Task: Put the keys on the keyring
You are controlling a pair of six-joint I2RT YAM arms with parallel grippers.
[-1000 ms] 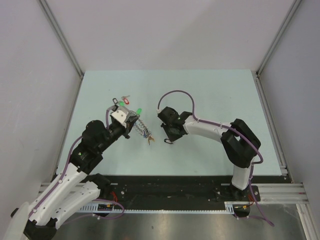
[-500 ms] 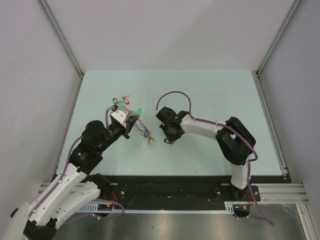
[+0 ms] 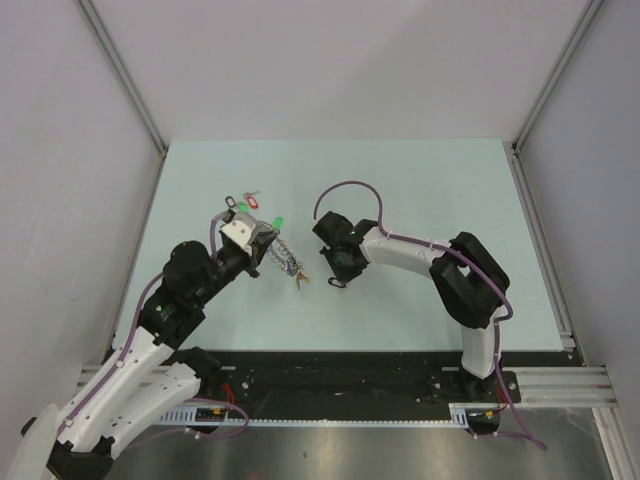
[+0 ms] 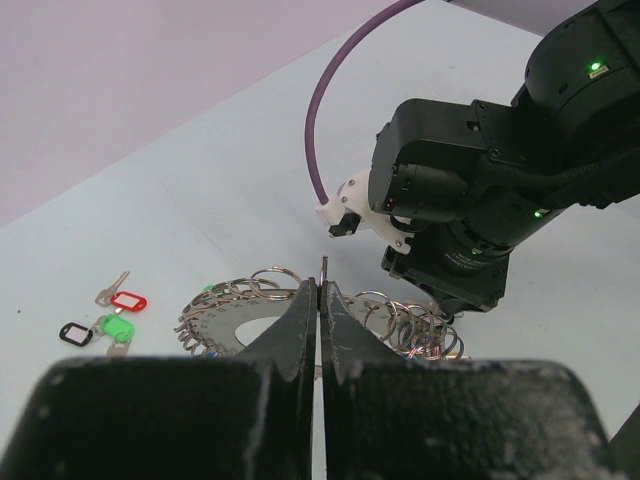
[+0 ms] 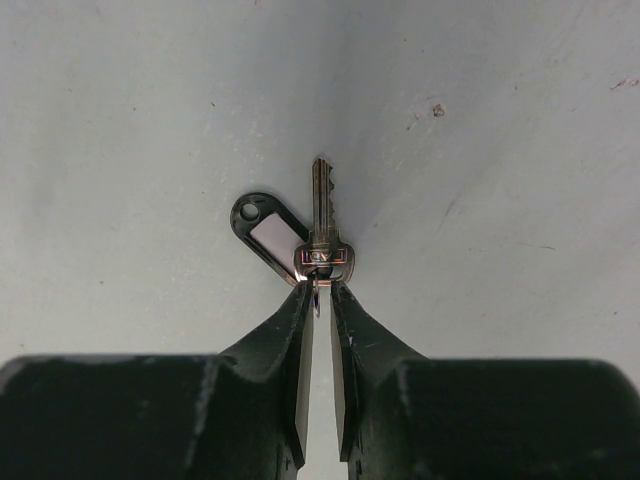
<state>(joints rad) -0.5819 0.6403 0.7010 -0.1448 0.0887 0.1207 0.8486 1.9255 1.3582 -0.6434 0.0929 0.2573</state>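
Pale green table (image 3: pixel 430 190), grey walls (image 3: pixel 60 150) all round, and the action is at the middle. Start at the right gripper (image 5: pixel 318 290): jaws almost together, closing on the head of a silver key (image 5: pixel 321 215), blade pointing to 12 o'clock, its black tag (image 5: pixel 266 230) out at 10 o'clock. Over to the left gripper (image 4: pixel 320 292): jaws pressed tight on a thin metal edge of the keyring (image 4: pixel 240 320), which fans out to either side of the fingertips, small loops bunched thickest toward 3 o'clock. Seen from above, the keyring lies between the two grippers, and the key at the right gripper is just beside it at its 3 o'clock. Three more keys (image 3: pixel 243 204), tagged red, green and black, lie loose on the table at the keyring's 11 o'clock, near but apart.
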